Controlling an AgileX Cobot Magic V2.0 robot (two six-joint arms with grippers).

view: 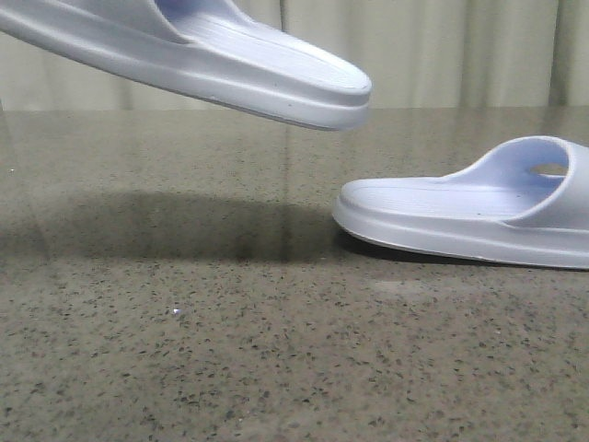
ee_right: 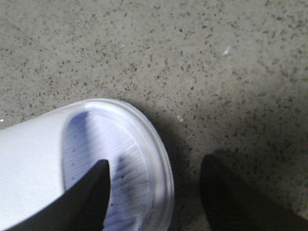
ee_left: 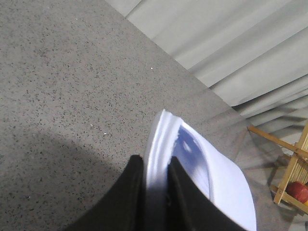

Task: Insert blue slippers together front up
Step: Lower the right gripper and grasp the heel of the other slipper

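One pale blue slipper (view: 230, 64) hangs in the air at the upper left of the front view, sole down, its end pointing right. My left gripper (ee_left: 155, 166) is shut on this slipper's rim (ee_left: 161, 144), with one finger inside and one outside. The second pale blue slipper (view: 469, 212) lies flat on the table at the right. My right gripper (ee_right: 156, 166) is open above that slipper's end (ee_right: 120, 154); one finger (ee_right: 94, 187) is over the ribbed footbed, the other (ee_right: 226, 192) is over bare table. Neither gripper shows in the front view.
The speckled grey-brown table (view: 230, 350) stretches below both slippers. A pale curtain (view: 442, 46) hangs behind it. A wooden rack (ee_left: 293, 168) with a red object (ee_left: 298, 191) stands off the table's far side.
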